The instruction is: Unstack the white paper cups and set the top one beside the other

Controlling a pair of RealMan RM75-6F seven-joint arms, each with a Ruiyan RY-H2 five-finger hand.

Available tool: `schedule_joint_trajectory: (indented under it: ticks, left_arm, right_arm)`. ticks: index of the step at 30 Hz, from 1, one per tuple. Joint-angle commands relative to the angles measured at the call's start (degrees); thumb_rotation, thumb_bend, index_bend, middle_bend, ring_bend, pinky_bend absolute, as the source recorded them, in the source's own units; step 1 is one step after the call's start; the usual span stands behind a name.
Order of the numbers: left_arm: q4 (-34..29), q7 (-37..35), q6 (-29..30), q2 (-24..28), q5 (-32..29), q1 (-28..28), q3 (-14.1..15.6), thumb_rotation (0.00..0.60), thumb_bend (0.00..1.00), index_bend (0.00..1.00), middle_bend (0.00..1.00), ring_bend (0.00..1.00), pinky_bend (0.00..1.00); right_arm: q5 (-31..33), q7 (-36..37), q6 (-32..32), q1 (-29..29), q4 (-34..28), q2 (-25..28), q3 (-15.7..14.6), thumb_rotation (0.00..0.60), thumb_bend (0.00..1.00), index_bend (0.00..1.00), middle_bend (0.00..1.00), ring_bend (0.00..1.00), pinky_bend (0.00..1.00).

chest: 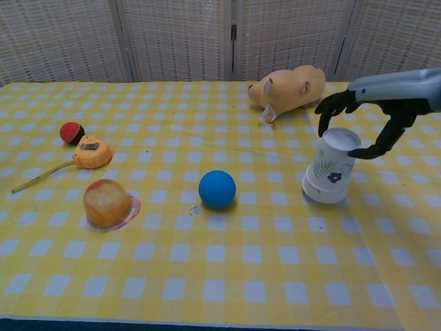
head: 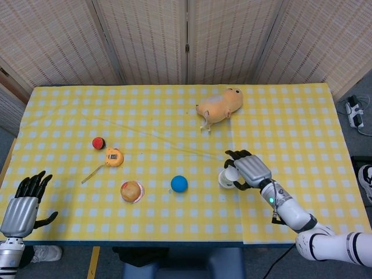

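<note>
The stacked white paper cups stand upside down and tilted on the yellow checked tablecloth, right of centre, with a blue flower print on the side. In the head view the stacked cups show just left of my right hand. My right hand grips the raised base end of the stack, its fingers curled over one side and the thumb on the other. The cups are still nested together. My left hand hovers off the table's front left corner, fingers spread, holding nothing.
A blue ball lies left of the cups. A tan plush pig lies behind them. Further left are an orange dome-shaped jelly, an orange tape measure and a red ball.
</note>
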Motion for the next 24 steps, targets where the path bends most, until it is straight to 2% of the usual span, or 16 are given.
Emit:
schedule_joint_trajectory:
  ticks: [1, 7, 12, 17, 24]
  left_arm:
    - [0.0, -0.1, 0.0, 0.0, 0.0, 0.1, 0.0, 0.6, 0.25, 0.07, 0.01, 0.02, 0.0]
    - [0.0, -0.4, -0.2, 0.0, -0.1, 0.1, 0.2, 0.6, 0.25, 0.07, 0.01, 0.02, 0.0]
    - [0.2, -0.6, -0.1, 0.0, -0.1, 0.1, 0.2, 0.6, 0.25, 0.07, 0.01, 0.02, 0.0]
    - [0.1, -0.7, -0.2, 0.2, -0.3, 0.2, 0.2, 0.6, 0.25, 0.07, 0.01, 0.02, 0.0]
    - [-0.1, -0.7, -0.2, 0.3, -0.3, 0.2, 0.2, 0.6, 0.25, 0.07, 0.01, 0.02, 0.0]
  right_arm:
    - [-0.5, -0.9, 0.8, -0.1, 0.5, -0.5, -0.2, 0.6, 0.44, 0.39, 0.1, 0.11, 0.1]
    - [-0.7, -6.7, 5.6, -0.5, 0.6, -1.4, -1.0, 0.6, 0.44, 0.39, 0.11, 0.11, 0.1]
    - [-0.2, -3.1, 4.4, -1.0, -1.0, -0.4, 0.5, 0.6, 0.44, 0.39, 0.11, 0.11, 0.1]
    - [-2.0, 6.2, -0.4, -2.0, -3.1, 2.3, 3.1, 0.6, 0.44, 0.39, 0.11, 0.11, 0.1]
    - [-5.7, 8.2, 0.5, -3.2, -3.4, 4.4, 3.9, 0.6, 0.44, 0.39, 0.11, 0.11, 0.1]
